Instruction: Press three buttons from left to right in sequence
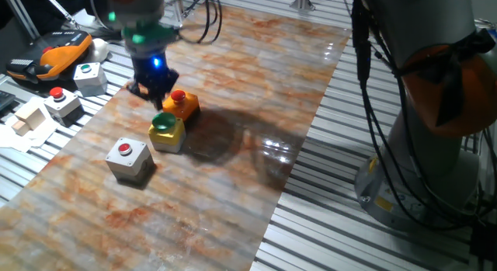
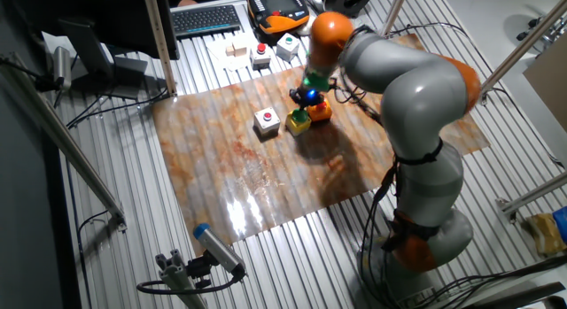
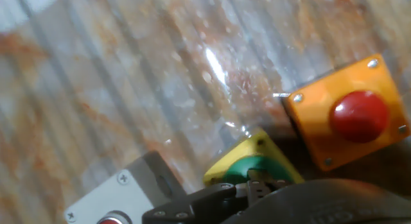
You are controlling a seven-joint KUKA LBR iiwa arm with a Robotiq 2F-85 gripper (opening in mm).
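Note:
Three button boxes stand close together on the marbled board (image 1: 233,178). The grey box with a red button (image 1: 128,157) is nearest the front left. The yellow box with a larger green button (image 1: 165,130) is in the middle, and the orange box with a red button (image 1: 182,102) is behind it. My gripper (image 1: 154,89) hangs low, just left of the orange box and behind the yellow one, lit blue and green. In the hand view, dark finger parts (image 3: 218,201) sit at the bottom edge, over the green button (image 3: 253,169), with the orange box (image 3: 350,115) to the right. No gap between the fingertips shows.
Off the board at the left stand a grey box with a green button (image 1: 89,75), a light-grey red-button box (image 1: 60,100), wooden blocks (image 1: 27,119) and an orange-black device (image 1: 58,53). The robot base (image 1: 435,108) and its cables stand at the right.

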